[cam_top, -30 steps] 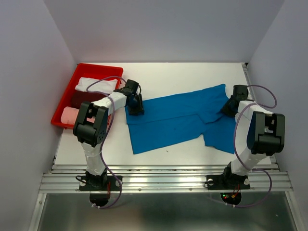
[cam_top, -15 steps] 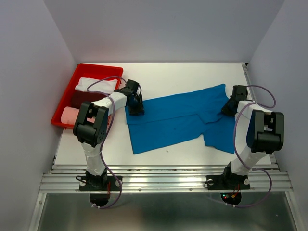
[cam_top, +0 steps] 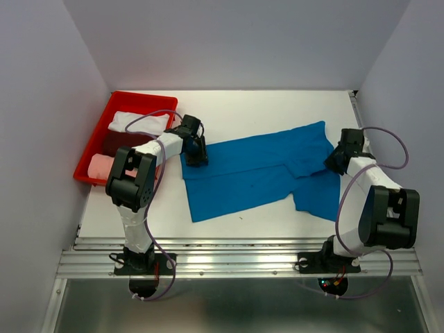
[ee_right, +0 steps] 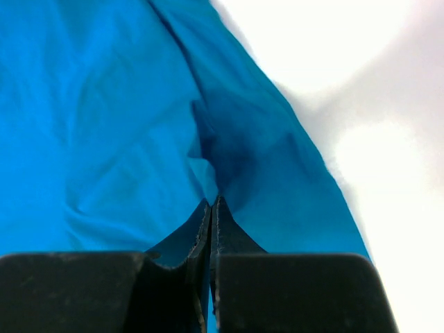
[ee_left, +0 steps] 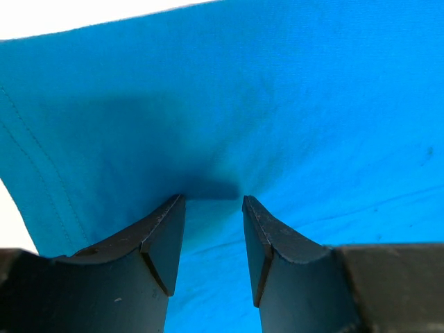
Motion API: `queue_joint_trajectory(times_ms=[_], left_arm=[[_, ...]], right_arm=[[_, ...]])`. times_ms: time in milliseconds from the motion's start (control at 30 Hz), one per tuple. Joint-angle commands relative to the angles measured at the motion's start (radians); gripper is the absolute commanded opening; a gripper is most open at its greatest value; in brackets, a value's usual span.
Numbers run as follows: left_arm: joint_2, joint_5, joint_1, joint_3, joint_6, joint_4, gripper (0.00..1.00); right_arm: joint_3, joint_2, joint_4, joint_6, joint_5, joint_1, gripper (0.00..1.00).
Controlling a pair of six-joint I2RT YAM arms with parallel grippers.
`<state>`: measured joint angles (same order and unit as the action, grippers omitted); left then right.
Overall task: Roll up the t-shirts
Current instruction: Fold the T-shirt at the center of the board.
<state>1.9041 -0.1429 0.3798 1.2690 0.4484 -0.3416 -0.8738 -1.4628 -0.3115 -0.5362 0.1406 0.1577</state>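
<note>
- While the blue t-shirt [cam_top: 257, 173] lies spread on the table [cam_top: 263, 111], the right gripper [ee_right: 211, 202] pinches its right edge, closed tight.
- The left gripper [ee_left: 211, 201] stands part open, tips down on its far left corner.

White arms [cam_top: 156, 147], black fingers [ee_left: 163, 243], purple cables [cam_top: 148, 113]

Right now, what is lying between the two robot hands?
The blue t-shirt, spread on the table from the left gripper to the right gripper. The top view shows it.
</note>
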Motion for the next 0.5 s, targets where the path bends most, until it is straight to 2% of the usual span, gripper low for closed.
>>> queue_joint_trajectory(times_ms=[0, 233, 367, 467], left_arm=[[-0.037, -0.004, 0.005, -0.008, -0.023, -0.010, 0.50], [-0.033, -0.007, 0.005, -0.008, -0.027, -0.007, 0.50], [-0.042, -0.006, 0.005, -0.011, -0.028, -0.008, 0.50], [-0.043, -0.004, 0.005, -0.010, -0.030, -0.010, 0.50]], right_arm=[[0.039, 0.039, -0.061, -0.010, 0.043, 0.006, 0.01], [0.068, 0.042, -0.067, -0.021, 0.066, 0.006, 0.02], [0.058, 0.039, -0.103, -0.027, 0.132, 0.006, 0.05], [0.049, 0.061, -0.116, -0.027, 0.183, 0.006, 0.04]])
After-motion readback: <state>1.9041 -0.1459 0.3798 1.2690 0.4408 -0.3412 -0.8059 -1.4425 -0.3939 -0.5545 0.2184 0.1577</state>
